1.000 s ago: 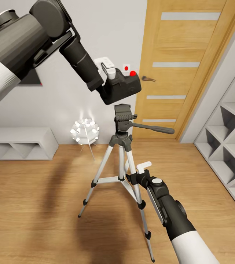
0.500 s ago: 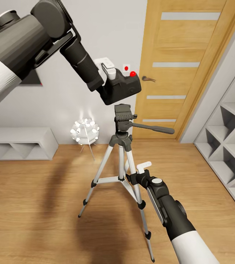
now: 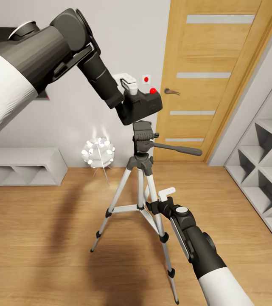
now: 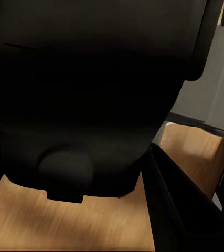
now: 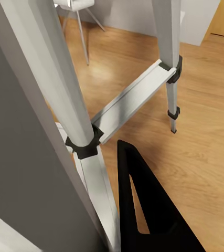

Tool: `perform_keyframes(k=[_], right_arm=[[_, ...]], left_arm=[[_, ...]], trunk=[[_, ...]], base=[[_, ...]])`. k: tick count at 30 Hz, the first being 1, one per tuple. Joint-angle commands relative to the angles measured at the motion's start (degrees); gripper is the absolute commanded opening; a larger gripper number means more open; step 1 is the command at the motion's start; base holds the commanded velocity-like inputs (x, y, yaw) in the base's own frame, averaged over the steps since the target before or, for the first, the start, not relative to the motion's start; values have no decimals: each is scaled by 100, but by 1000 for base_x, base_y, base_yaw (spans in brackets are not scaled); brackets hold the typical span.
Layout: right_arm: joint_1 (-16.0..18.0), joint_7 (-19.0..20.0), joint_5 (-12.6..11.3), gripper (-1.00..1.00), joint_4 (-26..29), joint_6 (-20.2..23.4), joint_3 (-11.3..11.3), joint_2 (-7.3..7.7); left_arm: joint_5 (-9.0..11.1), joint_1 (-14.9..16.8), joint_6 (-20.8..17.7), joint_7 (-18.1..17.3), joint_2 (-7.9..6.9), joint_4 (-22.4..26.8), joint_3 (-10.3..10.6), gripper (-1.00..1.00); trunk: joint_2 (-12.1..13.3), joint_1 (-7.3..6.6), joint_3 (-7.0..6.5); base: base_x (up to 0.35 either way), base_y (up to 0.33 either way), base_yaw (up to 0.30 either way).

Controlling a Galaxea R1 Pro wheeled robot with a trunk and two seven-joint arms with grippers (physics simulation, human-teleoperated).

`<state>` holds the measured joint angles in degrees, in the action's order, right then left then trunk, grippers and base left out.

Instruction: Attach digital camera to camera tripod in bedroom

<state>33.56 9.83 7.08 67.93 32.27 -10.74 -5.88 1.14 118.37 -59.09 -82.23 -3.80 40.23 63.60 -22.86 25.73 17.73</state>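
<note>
Mid-frame, left gripper clamps the camera right over the tripod head, not seated yet; right gripper's jaws unclear.

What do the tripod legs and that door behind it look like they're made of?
The camera tripod legs look like brushed silver metal, pale with a soft sheen, and the joints like matte black plastic. The door looks like light varnished wood with visible grain, though it may be veneer.
</note>
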Motion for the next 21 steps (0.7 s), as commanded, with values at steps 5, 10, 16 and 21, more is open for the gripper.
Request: perform_keyframes(k=[5,10,16,21], right_arm=[[2,37,127,-100,-8,27,-7,-1],[2,37,122,-100,-14,27,-7,-1],[2,37,119,-100,-16,26,-7,-1],[2,31,118,-100,-23,26,-7,-2]], left_arm=[[29,10,-39,-152,-28,33,161,-100],[27,11,-32,-292,-34,158,337,-100],[27,11,-23,-349,-38,283,514,-100],[27,11,-18,-360,-41,388,551,-100]], trunk=[[-6,5,14],[-6,5,14],[-6,5,14],[-6,5,14]], base=[[0,0,0],[0,0,0],[0,0,0],[0,0,0]])
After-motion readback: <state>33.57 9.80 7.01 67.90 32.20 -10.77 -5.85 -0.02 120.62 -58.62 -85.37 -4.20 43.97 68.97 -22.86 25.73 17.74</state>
